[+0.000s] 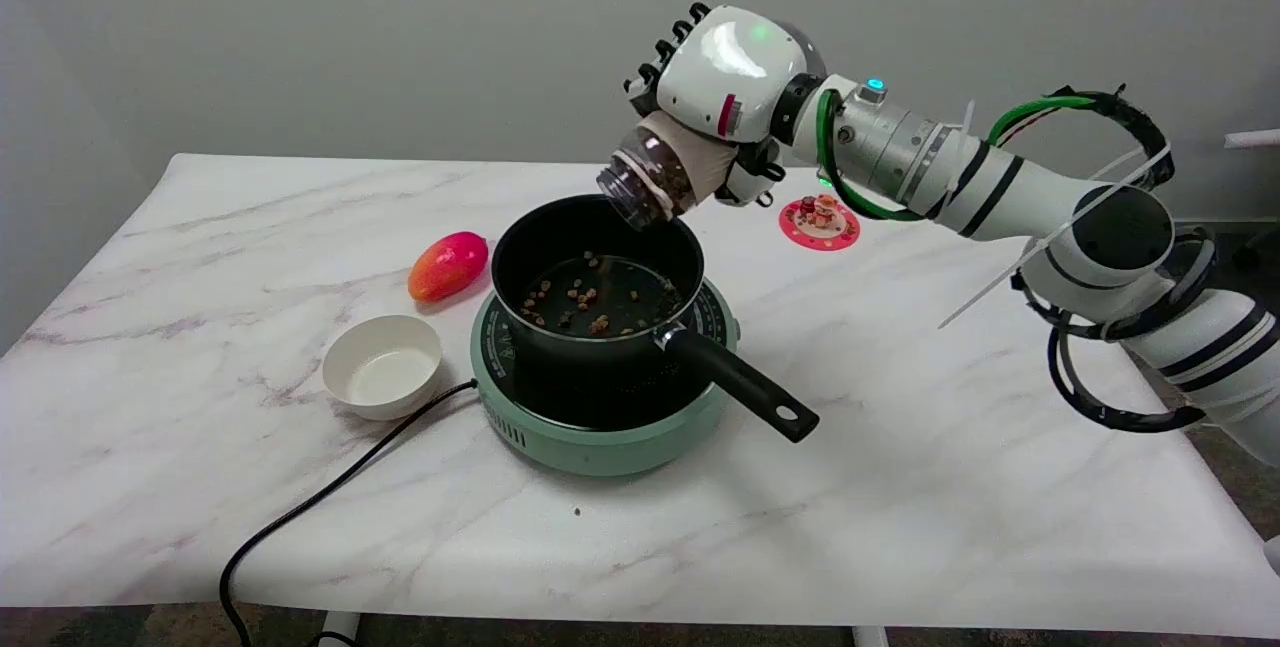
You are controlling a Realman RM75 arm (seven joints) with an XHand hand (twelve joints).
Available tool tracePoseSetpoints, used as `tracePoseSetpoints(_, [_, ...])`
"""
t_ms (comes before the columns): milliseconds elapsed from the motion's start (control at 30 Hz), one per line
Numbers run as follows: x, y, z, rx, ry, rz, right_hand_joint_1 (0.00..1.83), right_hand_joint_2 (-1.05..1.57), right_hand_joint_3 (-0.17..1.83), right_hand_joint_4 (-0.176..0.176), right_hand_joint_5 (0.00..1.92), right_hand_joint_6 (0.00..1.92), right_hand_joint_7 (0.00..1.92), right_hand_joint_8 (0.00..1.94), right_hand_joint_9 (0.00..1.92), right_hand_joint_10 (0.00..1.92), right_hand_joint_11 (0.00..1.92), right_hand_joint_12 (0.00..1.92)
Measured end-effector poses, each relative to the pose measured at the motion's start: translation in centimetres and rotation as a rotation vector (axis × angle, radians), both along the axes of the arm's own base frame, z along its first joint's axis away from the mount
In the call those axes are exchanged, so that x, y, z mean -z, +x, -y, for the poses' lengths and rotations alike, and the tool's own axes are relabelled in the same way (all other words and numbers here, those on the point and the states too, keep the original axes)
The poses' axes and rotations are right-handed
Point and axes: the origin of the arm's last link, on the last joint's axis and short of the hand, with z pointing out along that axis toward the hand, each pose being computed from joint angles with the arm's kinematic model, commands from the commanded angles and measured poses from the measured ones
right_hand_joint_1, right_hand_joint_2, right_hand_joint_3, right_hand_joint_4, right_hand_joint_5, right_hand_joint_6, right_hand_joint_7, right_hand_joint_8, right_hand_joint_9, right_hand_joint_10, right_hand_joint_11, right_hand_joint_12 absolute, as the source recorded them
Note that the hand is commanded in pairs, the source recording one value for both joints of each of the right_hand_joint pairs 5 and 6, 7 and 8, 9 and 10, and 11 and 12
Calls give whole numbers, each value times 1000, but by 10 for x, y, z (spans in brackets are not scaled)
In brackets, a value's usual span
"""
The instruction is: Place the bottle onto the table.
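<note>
The small clear plastic bottle of brown bits is held tight in the right hand, tipped mouth-down above the black pan on the green cooker, so it must next be turned upright and set on the white marble table.

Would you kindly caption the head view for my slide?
Right hand holds the bottle tilted, mouth down, over the black pan on a green hotplate.

the marble table carries a green cooker, a white bowl, a mango, a red disc.
</note>
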Motion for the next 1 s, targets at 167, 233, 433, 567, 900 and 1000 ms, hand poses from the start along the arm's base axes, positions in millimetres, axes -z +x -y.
tracePoseSetpoints(167, [0,2,0,70,15,209,1575,734,632,0,1846,1846,1837,1837,1226,1226,1077,1077])
tracePoseSetpoints(233, [-1,2,0,102,22,300,1577,738,633,0,1840,1840,1839,1839,1228,1228,1080,1080])
tracePoseSetpoints(433, [-7,2,3,214,37,600,1580,724,640,0,1815,1815,1830,1830,1227,1227,1075,1075])
tracePoseSetpoints(567, [-17,1,5,272,33,767,1579,730,636,0,1812,1812,1830,1830,1227,1227,1074,1074])
tracePoseSetpoints(900, [-72,-11,4,341,-5,1134,1538,1003,491,0,1920,1920,1906,1906,1289,1289,1166,1166])
tracePoseSetpoints(1000, [-93,-21,0,352,-11,1235,1491,1144,414,0,1920,1920,1920,1920,1325,1325,1200,1200])
